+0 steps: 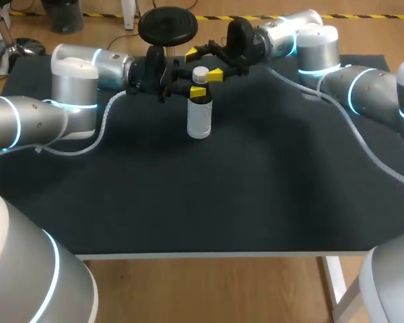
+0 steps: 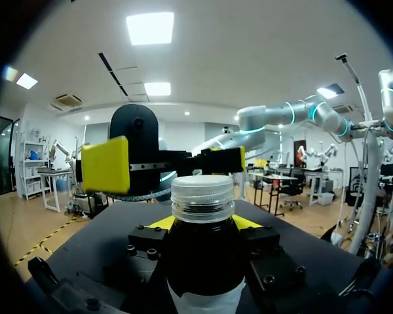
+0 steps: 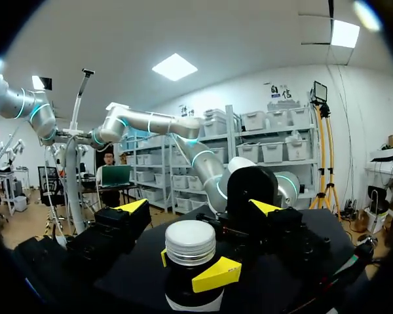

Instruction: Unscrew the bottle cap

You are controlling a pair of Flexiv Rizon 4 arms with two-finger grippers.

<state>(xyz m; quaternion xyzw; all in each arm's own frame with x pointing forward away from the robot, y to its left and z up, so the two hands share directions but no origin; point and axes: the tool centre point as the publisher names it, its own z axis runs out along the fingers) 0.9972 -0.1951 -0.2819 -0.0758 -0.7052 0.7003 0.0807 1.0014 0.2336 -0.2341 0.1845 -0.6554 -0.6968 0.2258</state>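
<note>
One bottle (image 1: 199, 118), dark with a white label, and one pale cap (image 1: 200, 71) on it. Two arms, the left arm (image 1: 74, 87) and the right arm (image 1: 337, 74). Two grippers, the left gripper (image 2: 204, 224) and the right gripper (image 1: 203, 63), two yellow fingertips (image 2: 105, 165) on each, four in all. Two white cables (image 1: 102, 124), one along each arm. One black tabletop (image 1: 256, 195)

The bottle (image 1: 199, 116) stands upright on the table (image 1: 256, 195), toward its far middle. Its upper body is dark and a white label wraps the lower part. The cap (image 1: 200, 72) is pale and ribbed round the side, and sits level on the neck.
</note>
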